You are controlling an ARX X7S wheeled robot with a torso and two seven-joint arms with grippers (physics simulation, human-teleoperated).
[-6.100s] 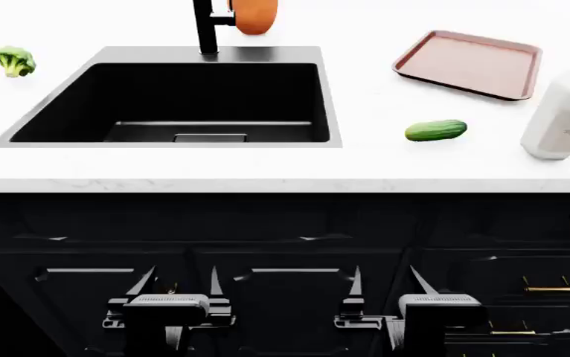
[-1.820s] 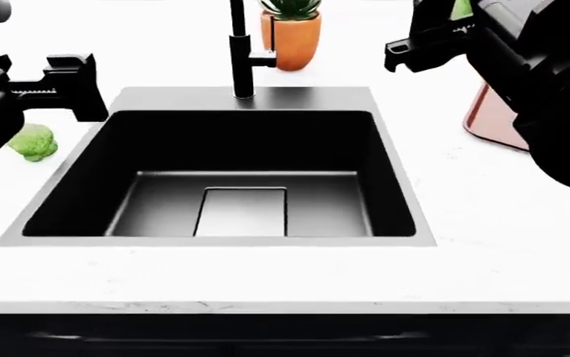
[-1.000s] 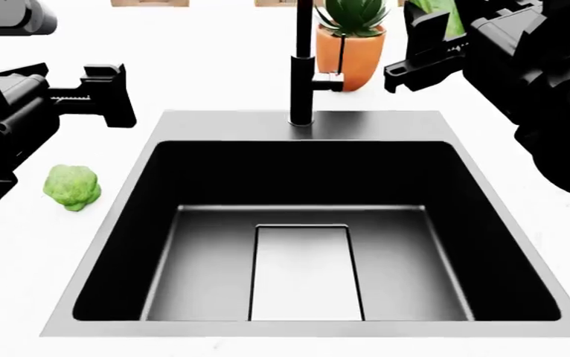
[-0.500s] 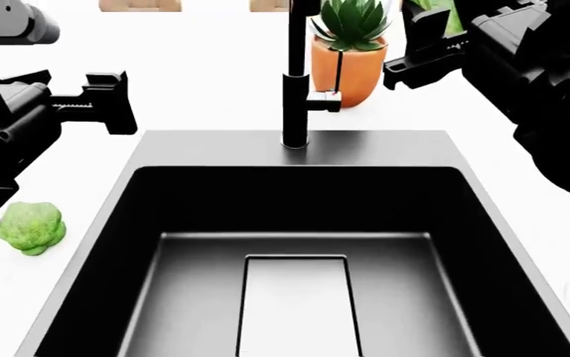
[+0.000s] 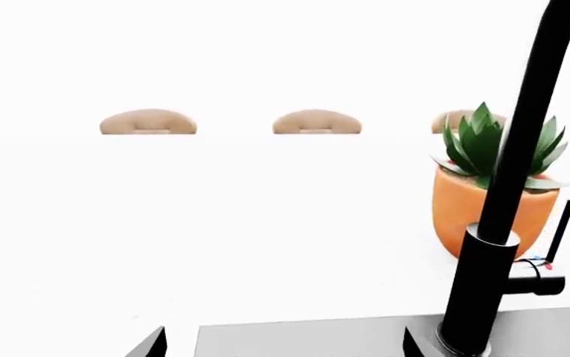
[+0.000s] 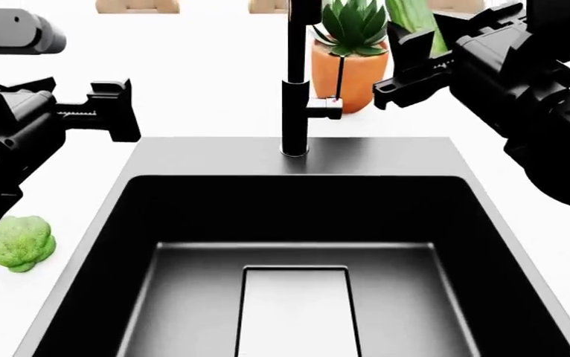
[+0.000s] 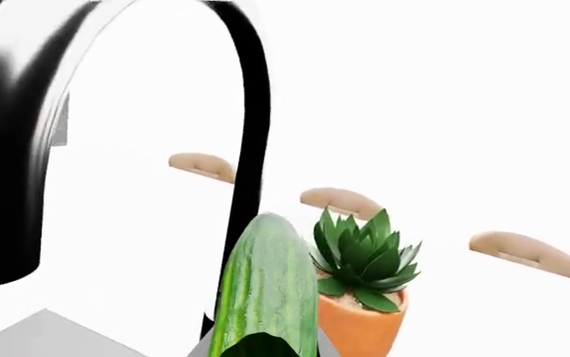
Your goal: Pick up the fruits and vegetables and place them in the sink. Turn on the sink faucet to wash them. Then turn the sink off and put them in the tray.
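In the head view my right gripper point(image 6: 419, 52) is shut on the dark-green cucumber point(image 6: 410, 16), held upright above the counter behind the sink's point(image 6: 385, 152) back right corner, next to the faucet point(image 6: 295, 89). The right wrist view shows the cucumber point(image 7: 265, 286) close in front of the curved faucet point(image 7: 250, 149). My left gripper point(image 6: 114, 111) is open and holds nothing, hovering over the counter left of the sink's back rim; its wrist view has the faucet post point(image 5: 498, 223) and sink rim point(image 5: 315, 336). The broccoli point(image 6: 17, 242) lies on the counter left of the sink. The tray is out of view.
An orange pot with a spiky plant point(image 6: 355, 56) stands just behind the faucet, between it and the held cucumber. The faucet's short lever point(image 6: 323, 109) points right toward the pot. A pale drain panel point(image 6: 295, 309) lies at the basin's bottom.
The head view has dipped a little closer over the sink. My right gripper has carried the cucumber leftward toward the faucet. The left gripper has hardly moved.
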